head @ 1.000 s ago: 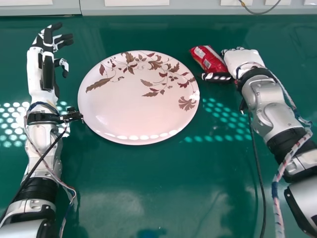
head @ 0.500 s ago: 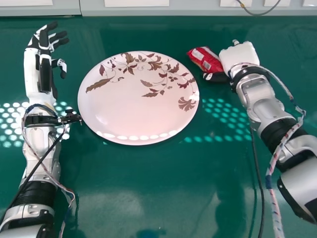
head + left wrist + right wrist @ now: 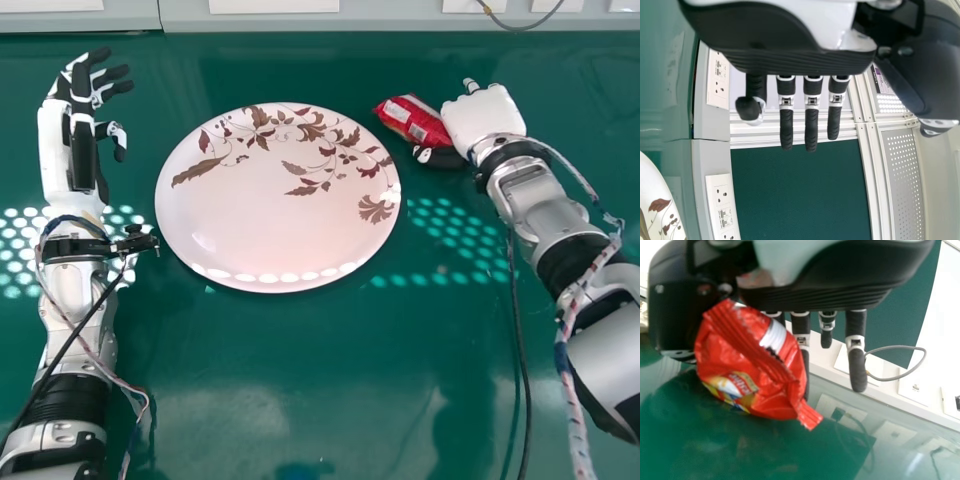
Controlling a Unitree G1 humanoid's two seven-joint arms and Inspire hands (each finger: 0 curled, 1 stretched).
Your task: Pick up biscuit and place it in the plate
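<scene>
Fingers (image 3: pixel 856 360) of the right hand (image 3: pixel 487 115) are closed on the biscuit packet (image 3: pixel 413 118), which sits between them and the thumb. Red packet, just off the plate's (image 3: pixel 270 225) far right rim, small gap, not on the plate. Whether the packet touches the tabletop (image 3: pixel 290 400): cannot tell. Right hand is on the packet's outer side from the plate, back of the hand up, thumb tip at the packet's near side. Right wrist view has the packet close up, tilted, wrapper creased, crimped end jutting out, yellow and white patch on its face. It hides part of the nearer fingers; the others hang beside it, slightly bent.

Left hand (image 3: pixel 80 100) is left of the plate, toward its far side, well apart from the rim. Its fingers are open, loosely extended, holding nothing; thumb out on the plate's side.

Plate is round, pale pink, brown and dark red leaf pattern along its far and right parts. Tabletop around it is glossy green, with light spots left of the plate and off its right side. Right arm (image 3: pixel 550 225) comes in from the plate's right, left arm (image 3: pixel 75 300) from its near left. Past the plate's far side, beyond the tabletop, is a pale strip with white panels and a thin grey cable (image 3: pixel 521 28), off to the plate's right.
</scene>
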